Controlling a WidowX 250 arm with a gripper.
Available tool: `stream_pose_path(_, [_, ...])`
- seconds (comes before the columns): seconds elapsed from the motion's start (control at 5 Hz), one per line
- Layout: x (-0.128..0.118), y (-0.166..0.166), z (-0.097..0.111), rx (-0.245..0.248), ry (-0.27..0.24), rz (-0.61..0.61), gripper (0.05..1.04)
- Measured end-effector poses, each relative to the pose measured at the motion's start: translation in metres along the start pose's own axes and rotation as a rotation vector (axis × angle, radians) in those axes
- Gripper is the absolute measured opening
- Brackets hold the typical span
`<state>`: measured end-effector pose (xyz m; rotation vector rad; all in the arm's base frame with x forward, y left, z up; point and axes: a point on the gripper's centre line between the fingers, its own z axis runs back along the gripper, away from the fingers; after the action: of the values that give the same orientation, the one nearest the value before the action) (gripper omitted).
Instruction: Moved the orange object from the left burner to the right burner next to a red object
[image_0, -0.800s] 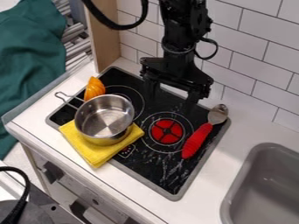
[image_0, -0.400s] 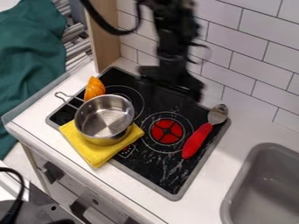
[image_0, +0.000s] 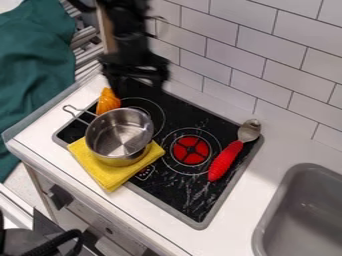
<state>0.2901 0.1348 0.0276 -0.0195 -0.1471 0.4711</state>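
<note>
My gripper hangs blurred over the back left corner of the black stove, just behind and to the right of the orange object. That orange, ridged object lies at the stove's left side, behind the pot's handle. The right burner shows a red disc inside white rings. To its right lies a spoon with a red ribbed handle, its metal bowl toward the wall. Part of the left burner is covered by the pot.
A steel pot sits on a folded yellow cloth at the stove's front left. A grey sink lies at the right, a tiled wall behind, and a wooden panel at the back left.
The arm and gripper have swung left, from behind the right burner to beside the orange object. The pot, cloth, spoon and orange object have kept their places.
</note>
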Motion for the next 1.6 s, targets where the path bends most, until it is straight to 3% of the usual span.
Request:
stream_pose_path(0.4, [0.009, 0.04, -0.016, 0.013, 0.034, 0.086, 1.005])
stream_pose_path(0.8, [0.012, 0.039, -0.047, 0.01, 0.088, 0.096, 1.005])
stream_pose_path(1.0, [0.015, 0.036, -0.061, 0.005, 0.109, 0.096, 0.949])
stream_pose_path(1.2, [0.017, 0.033, -0.062, 0.0, 0.103, 0.093, 0.654])
stream_pose_path(1.4, [0.017, 0.022, -0.057, 0.011, 0.097, 0.068, 0.572])
stream_pose_path(1.6, [0.029, -0.005, -0.026, 0.018, 0.005, -0.002, 0.571])
